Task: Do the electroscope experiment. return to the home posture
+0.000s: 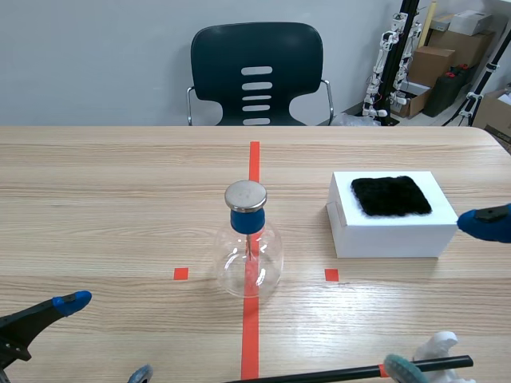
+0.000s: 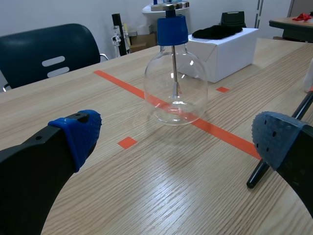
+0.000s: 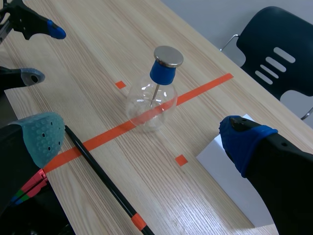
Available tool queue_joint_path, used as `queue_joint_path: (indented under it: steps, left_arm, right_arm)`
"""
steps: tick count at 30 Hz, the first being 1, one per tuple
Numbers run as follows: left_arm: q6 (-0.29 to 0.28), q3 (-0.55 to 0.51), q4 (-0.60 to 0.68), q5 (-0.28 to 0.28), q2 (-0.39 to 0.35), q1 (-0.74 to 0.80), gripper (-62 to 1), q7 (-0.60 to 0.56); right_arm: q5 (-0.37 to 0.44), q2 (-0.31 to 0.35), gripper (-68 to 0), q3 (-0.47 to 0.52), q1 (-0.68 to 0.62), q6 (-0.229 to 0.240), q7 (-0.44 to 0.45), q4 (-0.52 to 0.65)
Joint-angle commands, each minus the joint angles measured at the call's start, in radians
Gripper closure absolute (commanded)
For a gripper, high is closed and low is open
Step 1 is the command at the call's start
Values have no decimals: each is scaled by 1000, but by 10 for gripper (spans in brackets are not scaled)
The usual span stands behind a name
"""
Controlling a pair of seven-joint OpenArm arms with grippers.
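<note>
The electroscope, a clear glass flask with a blue stopper and a metal disc on top, stands upright on the orange-red centre line. It is ahead of my left gripper and beyond my right gripper, as the flask shows in both wrist views. A thin black rod lies flat near the table's front edge, below the right gripper. My left gripper sits low at the front left. Both grippers are open and hold nothing.
A white box with a black fur cloth on top stands right of the flask. A small white object lies by the rod's right end. A dark chair stands behind the table, with cardboard boxes at the back right.
</note>
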Motion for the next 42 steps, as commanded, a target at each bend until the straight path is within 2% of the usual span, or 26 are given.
queue_joint_path:
  steps: [1, 24, 36, 38, 42]
  left_arm:
    - [-1, -1, 8, -3, 2, -8, -623, -18]
    - [0, -1, 8, -3, 2, -8, -623, -14]
    - [-1, -1, 9, -4, -2, -8, -623, -21]
    - [-1, -2, 13, -16, -6, -8, -623, -22]
    - [-2, -5, 60, -81, -43, 15, -623, -21]
  right_arm:
    - [18, 8, -679, 1, 0, 8, 12, 9]
    - [28, 7, -679, 1, 0, 8, 13, 9]
    - [156, 5, -679, 0, 0, 8, -6, 9]
    - [170, 5, -679, -8, 0, 8, -19, 9]
    - [174, 5, -679, -44, 0, 8, -61, 9]
